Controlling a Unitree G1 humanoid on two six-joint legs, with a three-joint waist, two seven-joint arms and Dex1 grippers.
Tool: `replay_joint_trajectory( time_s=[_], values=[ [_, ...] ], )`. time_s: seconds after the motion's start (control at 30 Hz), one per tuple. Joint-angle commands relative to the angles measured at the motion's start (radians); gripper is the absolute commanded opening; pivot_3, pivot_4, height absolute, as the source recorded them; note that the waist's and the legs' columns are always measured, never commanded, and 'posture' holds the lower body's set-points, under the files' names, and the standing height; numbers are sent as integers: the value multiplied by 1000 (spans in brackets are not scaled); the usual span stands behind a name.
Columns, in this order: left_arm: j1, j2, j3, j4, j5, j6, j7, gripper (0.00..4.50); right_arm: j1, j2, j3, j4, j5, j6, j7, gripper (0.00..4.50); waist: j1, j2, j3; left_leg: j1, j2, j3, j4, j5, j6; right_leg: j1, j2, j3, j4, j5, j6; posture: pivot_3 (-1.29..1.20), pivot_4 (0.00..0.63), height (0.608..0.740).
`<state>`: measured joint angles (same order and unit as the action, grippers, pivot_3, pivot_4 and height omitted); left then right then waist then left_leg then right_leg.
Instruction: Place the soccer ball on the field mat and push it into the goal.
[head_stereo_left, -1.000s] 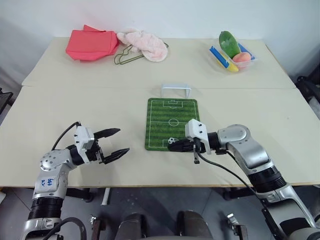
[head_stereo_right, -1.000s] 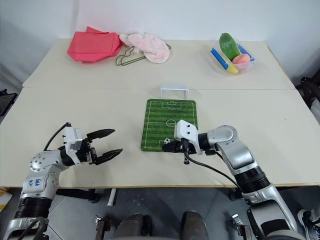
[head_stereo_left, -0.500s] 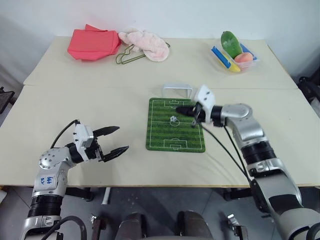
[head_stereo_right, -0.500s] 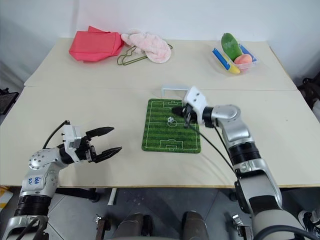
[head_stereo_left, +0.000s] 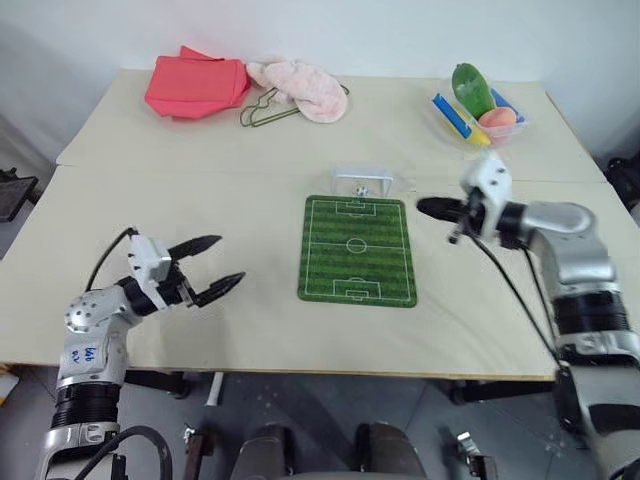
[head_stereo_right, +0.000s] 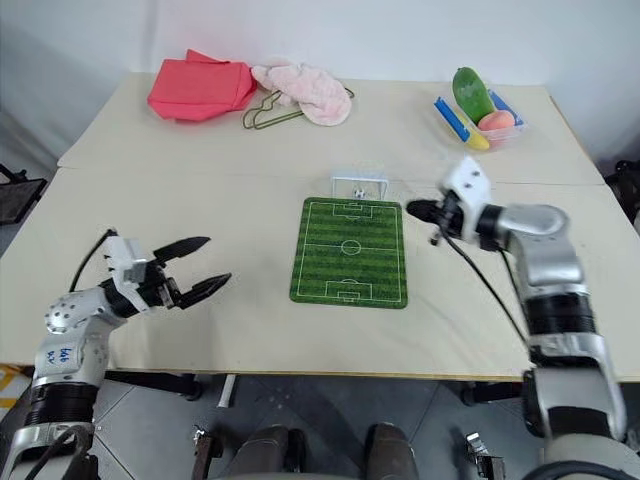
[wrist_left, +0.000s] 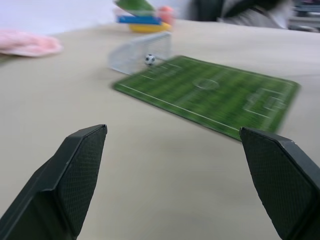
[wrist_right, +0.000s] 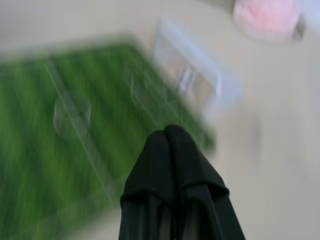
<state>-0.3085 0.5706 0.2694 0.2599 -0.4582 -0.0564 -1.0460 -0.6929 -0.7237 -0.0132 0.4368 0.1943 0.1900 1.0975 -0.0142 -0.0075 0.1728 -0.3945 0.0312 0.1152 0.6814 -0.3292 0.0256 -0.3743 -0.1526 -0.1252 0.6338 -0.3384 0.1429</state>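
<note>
The tiny black-and-white soccer ball (head_stereo_left: 360, 190) lies inside the small white goal (head_stereo_left: 363, 182), which stands at the far end of the green field mat (head_stereo_left: 358, 249). The left wrist view also has the ball (wrist_left: 149, 59) in the goal mouth (wrist_left: 136, 52) beside the mat (wrist_left: 215, 93). My right gripper (head_stereo_left: 428, 207) is shut and empty, hovering just right of the mat's far right corner, pointing left. My left gripper (head_stereo_left: 215, 267) stands open with nothing between its fingers, well to the left of the mat, above the table.
A clear tray of fruit (head_stereo_left: 478, 107) sits at the far right of the table (head_stereo_left: 200, 210). A red cloth (head_stereo_left: 197, 83), a pink cloth (head_stereo_left: 300, 87) and a wire hanger (head_stereo_left: 262, 108) lie at the far left.
The ball has rolled from the mat's near end up the pitch into the goal. My right gripper swept along the mat, then off to its right. The camera view has shifted.
</note>
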Motion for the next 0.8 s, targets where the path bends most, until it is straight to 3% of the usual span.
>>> replay_joint_trajectory(
  time_s=[0.03,0.1,0.43,0.47,0.8],
  values=[
    [-11,8,26,-2,-32,15,3,4500,53,-70,-54,-50,115,104,153,384,-4,0,0,0,0,1,0,0,0,0,1,0,-1,0,0,0,150,740],
    [9,23,31,-2,-42,43,-8,4500,90,-99,-80,-20,127,74,182,885,-13,0,0,0,0,2,0,0,0,0,2,0,-2,0,0,0,150,740],
    [35,76,85,31,-97,132,-62,4500,143,-135,-170,197,150,-147,303,4290,-14,0,0,2,1,4,-1,0,0,0,1,2,-3,0,0,0,150,740],
    [34,78,89,36,-93,130,-62,4500,138,-135,-172,212,148,-157,304,4466,-13,0,0,2,1,4,0,0,0,0,1,2,-3,0,0,0,150,740],
    [30,103,143,55,-111,159,-59,4500,143,-137,-204,296,141,-244,271,4466,-14,0,0,2,2,4,0,0,0,1,1,2,-2,0,0,0,150,740]
  ],
)
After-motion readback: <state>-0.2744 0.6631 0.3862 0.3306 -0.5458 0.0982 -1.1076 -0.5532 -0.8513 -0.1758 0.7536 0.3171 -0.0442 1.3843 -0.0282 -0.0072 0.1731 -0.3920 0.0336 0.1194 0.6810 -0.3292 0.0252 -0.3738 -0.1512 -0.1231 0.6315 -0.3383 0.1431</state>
